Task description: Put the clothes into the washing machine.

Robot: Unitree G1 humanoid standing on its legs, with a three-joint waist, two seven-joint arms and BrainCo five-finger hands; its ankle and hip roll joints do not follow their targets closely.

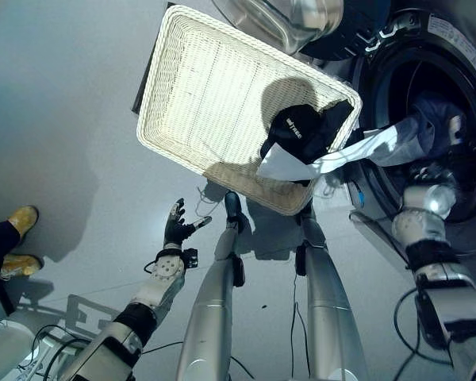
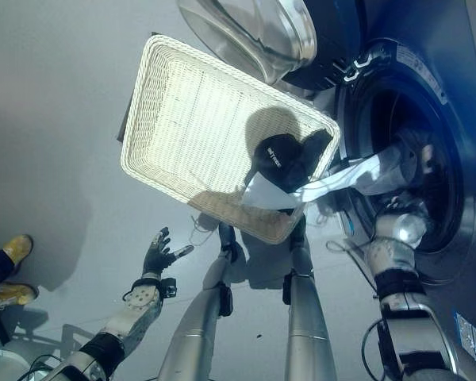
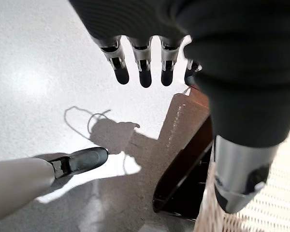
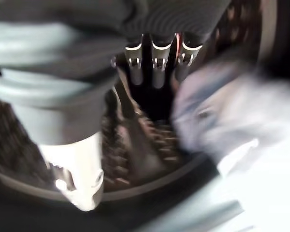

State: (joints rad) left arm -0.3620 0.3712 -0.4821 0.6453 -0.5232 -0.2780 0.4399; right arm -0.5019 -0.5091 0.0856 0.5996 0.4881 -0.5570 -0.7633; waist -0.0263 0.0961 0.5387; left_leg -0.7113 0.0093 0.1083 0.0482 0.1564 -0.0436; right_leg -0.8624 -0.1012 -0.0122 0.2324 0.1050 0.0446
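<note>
A white wicker basket [image 1: 155, 143] lies on the floor in front of the washing machine [image 1: 460, 48]. A black garment [image 1: 301, 131] sits in its near right corner. A light garment [image 1: 365, 147] stretches from that corner over the rim into the drum, where bluish clothes [image 1: 436, 119] lie. My right hand [image 1: 430, 176] reaches into the drum opening. Its fingers [image 4: 157, 72] are straight, with blurred light cloth [image 4: 222, 111] beside them. My left hand [image 1: 174, 230] hovers open over the floor, near the basket's front edge, holding nothing.
The machine's round door [image 1: 285, 20] stands open above the basket's far side. A dark base [image 3: 183, 183] shows under the basket's corner. A person's yellow shoes [image 1: 20, 218] are on the floor at far left.
</note>
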